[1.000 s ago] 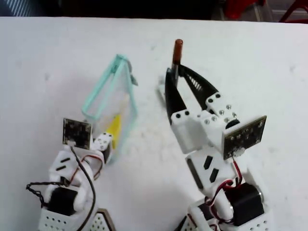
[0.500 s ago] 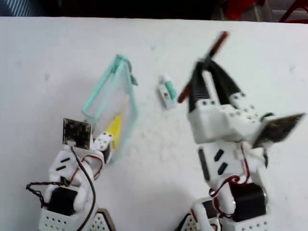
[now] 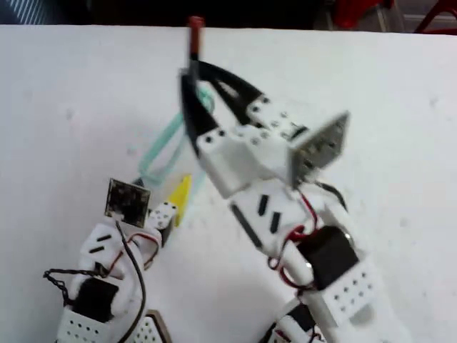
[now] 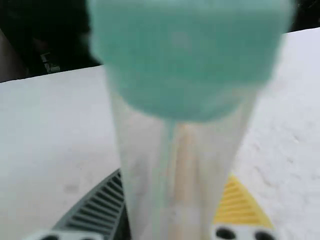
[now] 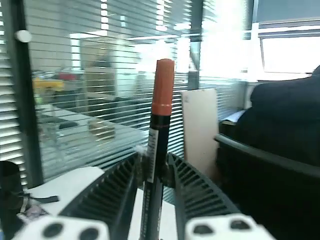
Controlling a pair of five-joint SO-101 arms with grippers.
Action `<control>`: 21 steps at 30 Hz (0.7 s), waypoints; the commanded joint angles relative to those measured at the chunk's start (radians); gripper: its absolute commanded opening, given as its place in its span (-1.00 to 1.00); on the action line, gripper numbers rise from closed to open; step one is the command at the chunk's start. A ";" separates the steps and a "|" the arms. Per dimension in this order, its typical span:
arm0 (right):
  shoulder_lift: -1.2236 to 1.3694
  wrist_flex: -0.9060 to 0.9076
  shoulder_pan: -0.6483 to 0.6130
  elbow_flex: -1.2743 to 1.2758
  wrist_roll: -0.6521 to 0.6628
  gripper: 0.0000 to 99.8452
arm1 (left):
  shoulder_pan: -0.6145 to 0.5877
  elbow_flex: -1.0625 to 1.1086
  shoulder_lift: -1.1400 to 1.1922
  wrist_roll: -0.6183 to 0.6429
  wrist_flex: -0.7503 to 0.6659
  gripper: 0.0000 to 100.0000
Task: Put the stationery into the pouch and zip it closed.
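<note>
One pen (image 3: 193, 41) is clamped between the right gripper's (image 3: 191, 75) jaws. Its long axis runs out past the fingertips, capped end outermost. One clear pouch (image 3: 163, 150) lies partly beneath that gripper, back from the cap. Its near end is pinched in the left gripper (image 3: 178, 191), the nearer of the two.

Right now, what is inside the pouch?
Through the clear pouch wall, one pale stick-like item shows; its kind is unclear. The teal rim covers the rest. The marker sits in the right gripper.
</note>
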 commanded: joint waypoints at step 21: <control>0.024 0.101 -0.030 0.157 0.015 -0.97 | 0.022 -0.023 0.002 0.058 -0.020 -0.62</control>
